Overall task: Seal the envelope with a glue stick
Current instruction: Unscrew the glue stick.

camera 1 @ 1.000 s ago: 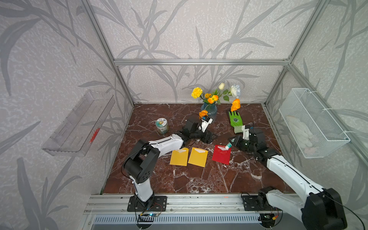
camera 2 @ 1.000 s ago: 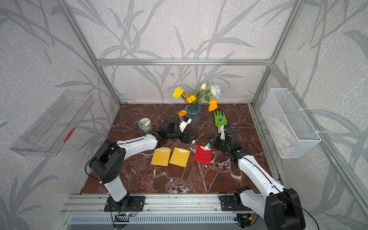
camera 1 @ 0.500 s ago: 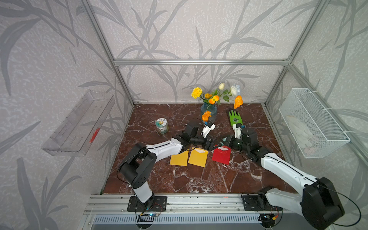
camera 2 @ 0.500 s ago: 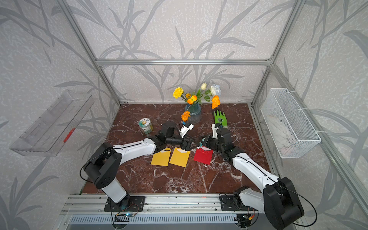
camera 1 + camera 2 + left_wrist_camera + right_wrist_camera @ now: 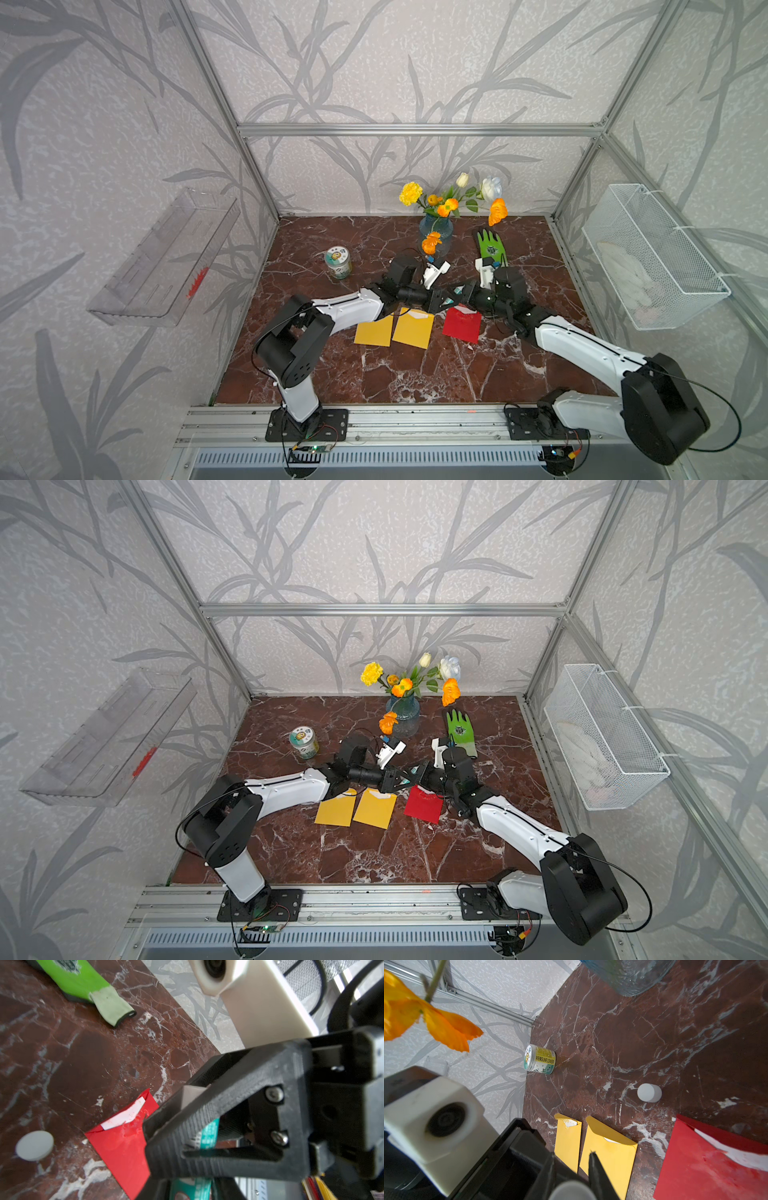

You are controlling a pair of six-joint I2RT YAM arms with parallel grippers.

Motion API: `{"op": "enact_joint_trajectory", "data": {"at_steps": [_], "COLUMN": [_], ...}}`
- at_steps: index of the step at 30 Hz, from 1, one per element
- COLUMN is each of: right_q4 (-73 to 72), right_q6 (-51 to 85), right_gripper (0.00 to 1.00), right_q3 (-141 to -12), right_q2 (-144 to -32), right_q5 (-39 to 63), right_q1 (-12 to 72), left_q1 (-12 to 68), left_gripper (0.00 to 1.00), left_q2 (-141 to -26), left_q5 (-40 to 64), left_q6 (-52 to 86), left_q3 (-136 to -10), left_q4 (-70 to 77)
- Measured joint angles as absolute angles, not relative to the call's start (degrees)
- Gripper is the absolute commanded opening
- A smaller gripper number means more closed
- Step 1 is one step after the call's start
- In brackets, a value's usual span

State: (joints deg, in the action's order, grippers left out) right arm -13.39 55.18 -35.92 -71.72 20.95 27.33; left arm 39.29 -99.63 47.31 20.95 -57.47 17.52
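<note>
left wrist view, read with both top views: we find the glue stick (image 5: 207,1135) in the air well above the desk (image 5: 374,374), over the gap between the yellow envelopes (image 5: 413,328) and the red envelope (image 5: 461,326), where the two arms meet. the right fingers (image 5: 228,1105) are closed narrowly on its barrel. the left fingers (image 5: 440,300) flank the same tube with no gap that we can see, which we read as a second grip. its white cap (image 5: 649,1093) stands apart on the desk, so one end is bare. we judge the tube light, rigid and smooth, apt to twist or slip under a weak pinch, while the exposed glue is soft and tacky. the green-banded barrel is the place to hold, away from the open end. containers: the red envelope, flap open, shows a white slip at its mouth, as do the yellow ones; the vase (image 5: 435,232) holds flowers; the wire basket (image 5: 673,257) holds pale soft items; the clear wall tray (image 5: 166,257) holds one small red object; the lidded jar (image 5: 338,262) hides its contents.
</note>
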Motion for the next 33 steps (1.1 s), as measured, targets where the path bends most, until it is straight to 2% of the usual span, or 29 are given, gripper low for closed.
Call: {"op": "enact_joint_trajectory", "data": {"at_steps": [2, 5, 7, 9, 16, 19, 24, 27, 30, 33], "right_q4": [-13.47, -13.43, -13.23, -12.64, -11.22, -10.61, -10.46, -10.46, -10.72, -11.16], "right_q6": [55.29, 55.24, 54.89, 54.35, 52.8, 52.4, 52.18, 52.29, 52.34, 52.38], "right_gripper": [0.35, 0.51, 0.61, 0.65, 0.6, 0.56, 0.55, 0.5, 0.43, 0.43], "right_q3": [-35.92, -35.92, -35.94, -35.92, -35.92, -35.92, -35.92, -35.9, -35.9, -35.88], "right_q2": [-71.7, -71.44, -70.98, -69.95, -66.26, -66.41, -68.14, -68.88, -68.9, -68.9], "right_q5": [20.84, 20.75, 20.49, 19.73, 19.05, 19.59, 21.61, 22.28, 23.03, 23.75], "right_q1": [27.38, 27.55, 27.55, 27.55, 26.09, 25.78, 25.8, 25.8, 25.8, 25.8], "left_q1": [39.29, 39.29, 39.29, 39.29, 39.29, 39.27, 39.33, 39.44, 39.79, 40.12], "left_gripper": [0.09, 0.0, 0.0, 0.0, 0.0, 0.0, 0.0, 0.0, 0.02, 0.05], "left_q2": [-99.63, -99.66, -99.66, -99.66, -99.61, -99.24, -97.49, -96.01, -95.04, -94.63], "left_q5": [47.44, 47.55, 47.64, 47.7, 47.75, 47.88, 47.9, 47.9, 47.9, 47.88], "left_q6": [21.17, 21.26, 21.28, 21.56, 22.33, 23.05, 24.01, 24.03, 24.03, 24.1], "left_q3": [-57.47, -57.47, -57.47, -57.47, -56.12, -54.68, -52.21, -51.05, -50.39, -49.19], "left_q4": [17.56, 17.47, 17.43, 17.43, 18.13, 19.2, 21.08, 21.43, 22.2, 23.59]}}
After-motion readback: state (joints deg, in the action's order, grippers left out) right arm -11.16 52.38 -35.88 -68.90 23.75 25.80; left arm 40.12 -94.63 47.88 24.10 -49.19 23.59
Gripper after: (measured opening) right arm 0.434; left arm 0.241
